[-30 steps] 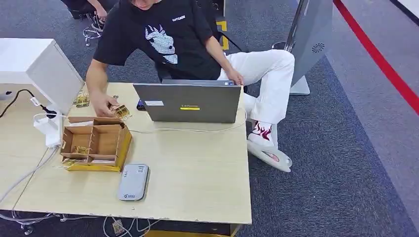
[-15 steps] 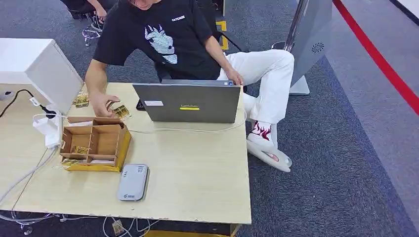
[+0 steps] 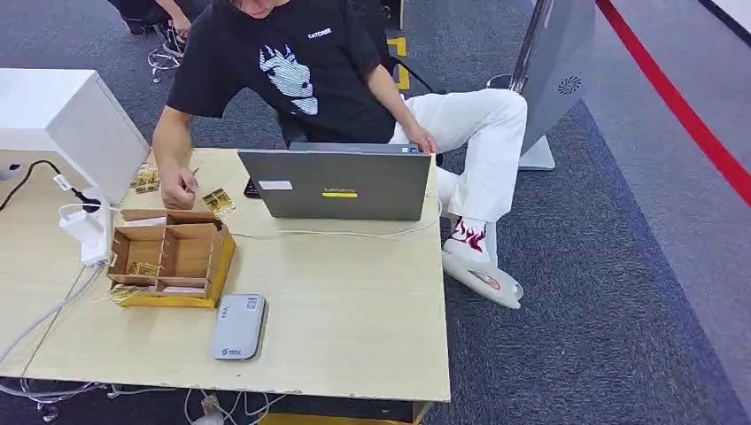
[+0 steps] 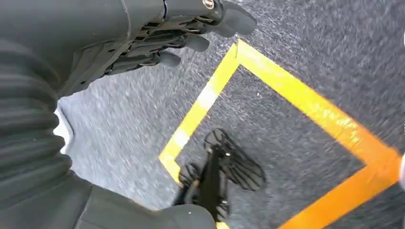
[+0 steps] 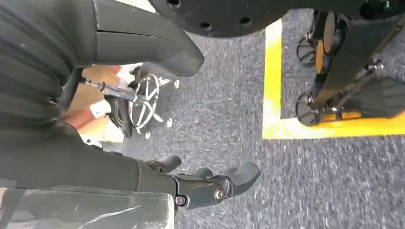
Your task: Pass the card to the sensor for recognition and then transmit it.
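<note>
Waiting: both hands, left hand [image 4: 184,36] and right hand [image 5: 210,183], hang empty, fingers loosely apart; reach for card [image 3: 144,268] in cardboard box [image 3: 173,257], sensor [image 3: 239,327] just beside box.

Both arms hang low beside the body, wrists aimed at the floor. Left hand [image 4: 167,33] holds nothing, fingers [image 4: 191,42] stretched out, slightly apart, thumb out beside them. Right hand [image 5: 210,183] holds nothing, fingers [image 5: 241,175] loosely extended over the carpet, not curled in.
</note>
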{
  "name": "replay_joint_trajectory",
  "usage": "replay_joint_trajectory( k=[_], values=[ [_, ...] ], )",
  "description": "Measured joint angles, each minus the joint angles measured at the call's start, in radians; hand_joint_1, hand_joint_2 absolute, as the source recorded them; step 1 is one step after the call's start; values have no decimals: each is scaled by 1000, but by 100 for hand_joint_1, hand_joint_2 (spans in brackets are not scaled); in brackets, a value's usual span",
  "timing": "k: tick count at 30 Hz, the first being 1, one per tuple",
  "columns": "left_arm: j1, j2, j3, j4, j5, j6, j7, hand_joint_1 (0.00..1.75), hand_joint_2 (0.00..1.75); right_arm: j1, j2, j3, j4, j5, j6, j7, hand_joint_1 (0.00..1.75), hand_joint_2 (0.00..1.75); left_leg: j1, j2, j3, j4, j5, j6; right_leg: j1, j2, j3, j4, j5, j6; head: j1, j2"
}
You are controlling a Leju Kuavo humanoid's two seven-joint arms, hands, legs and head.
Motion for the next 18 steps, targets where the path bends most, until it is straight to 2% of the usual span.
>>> replay_joint_trajectory(
  k=[15, 16, 18],
  values=[
    [75, -7, -364, -38, -76, -113, 47, 0, 175, 67, -8, 319, -61, -278, -35, -19, 0, 175, 0, 0, 0, 0, 0, 0, 0, 0, 0, 0, 0, 0, 0, 0],
    [79, -7, -390, -41, -81, -121, 49, 0, 175, 71, -9, 341, -64, -296, -36, -20, 0, 0, 0, 0, 0, 0, 0, 0, 0, 0, 0, 0, 0, 0, 0, 0],
    [90, -8, -437, -48, -90, -136, 52, 0, 175, 79, -10, 381, -72, -330, -38, -21, 0, 0, 0, 0, 0, 0, 0, 0, 0, 0, 0, 0, 0, 0, 0, 0]
  ],
)
